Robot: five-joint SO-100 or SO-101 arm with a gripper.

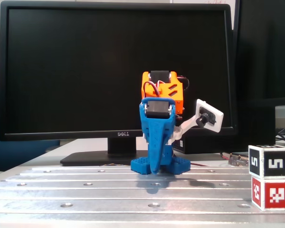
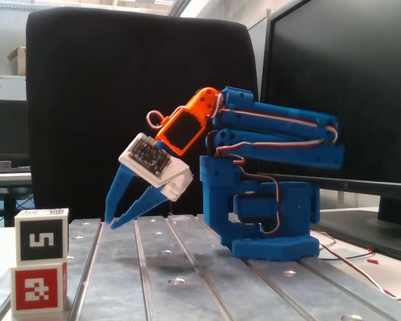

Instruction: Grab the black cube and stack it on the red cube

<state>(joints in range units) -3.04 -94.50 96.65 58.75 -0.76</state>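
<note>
We are seeing the black cube (image 2: pixel 41 235) sitting on the red cube (image 2: pixel 39 287): stack done. Fingers (image 2: pixel 121 215) shut, holding nothing, w/ tips just above the desk (image 2: pixel 187 274); next: nothing but parking.

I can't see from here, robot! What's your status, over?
Gripper shut, empty, tips near the table. Black cube stacked on red cube. Nothing in the way.

Even indoor light, soft shadows on table (image 1: pixel 85 190), mild blur.
</note>
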